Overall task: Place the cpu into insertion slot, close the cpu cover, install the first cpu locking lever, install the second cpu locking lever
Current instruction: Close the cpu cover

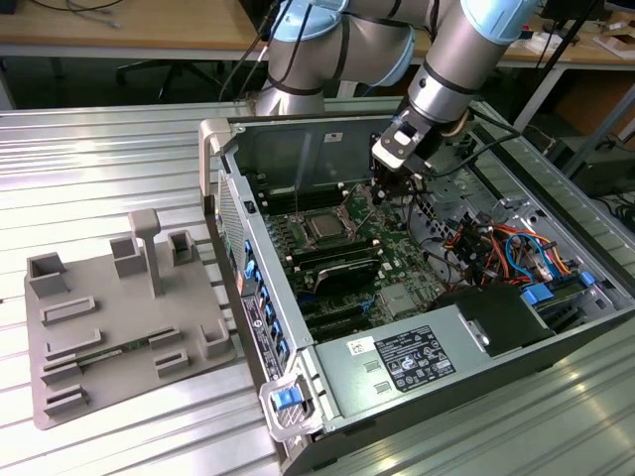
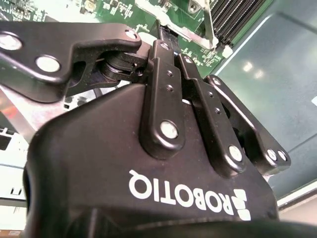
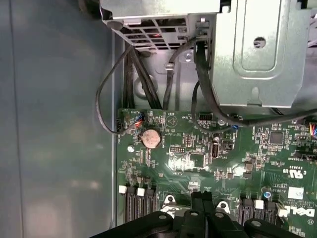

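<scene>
Your black hand is closed on nothing visible; the small flat silver-topped square cpu looks light, stiff, fragile: take its edges.

Arm slants down, hand (fingers together) low.

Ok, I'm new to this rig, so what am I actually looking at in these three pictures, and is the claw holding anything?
The exterior view shows a robot arm reaching into an open computer case that lies on a ribbed metal table. At that view's left sits a grey parts tray. The other two pictures come from cameras on the arm's wrist: both show the black claw close up over the green motherboard. Its fingers are pressed together, with nothing visible between them. In the exterior view the silvery cpu sits on the motherboard, apart from the claw.
</scene>
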Controlling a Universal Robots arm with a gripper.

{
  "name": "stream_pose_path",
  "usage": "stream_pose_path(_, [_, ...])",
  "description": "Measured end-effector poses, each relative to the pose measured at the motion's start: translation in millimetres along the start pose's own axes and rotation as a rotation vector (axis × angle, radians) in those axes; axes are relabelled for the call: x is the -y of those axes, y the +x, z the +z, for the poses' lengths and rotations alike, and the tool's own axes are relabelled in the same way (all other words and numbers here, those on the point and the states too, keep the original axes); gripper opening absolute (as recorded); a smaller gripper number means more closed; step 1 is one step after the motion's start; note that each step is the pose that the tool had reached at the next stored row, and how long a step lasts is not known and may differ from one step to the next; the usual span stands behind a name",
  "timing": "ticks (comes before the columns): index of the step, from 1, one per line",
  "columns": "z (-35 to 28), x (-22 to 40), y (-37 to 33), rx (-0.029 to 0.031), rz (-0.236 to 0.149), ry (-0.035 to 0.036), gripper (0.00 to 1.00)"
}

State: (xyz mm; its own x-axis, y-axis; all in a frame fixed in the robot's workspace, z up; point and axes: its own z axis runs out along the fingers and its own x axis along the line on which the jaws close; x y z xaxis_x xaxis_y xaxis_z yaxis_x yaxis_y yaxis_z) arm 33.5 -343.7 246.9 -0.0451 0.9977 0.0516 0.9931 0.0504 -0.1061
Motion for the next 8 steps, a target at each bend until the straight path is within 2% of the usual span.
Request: stream_pose_path(8, [1.1,10.5,0.5,-0.0006,0.000,-0.0022,0.11])
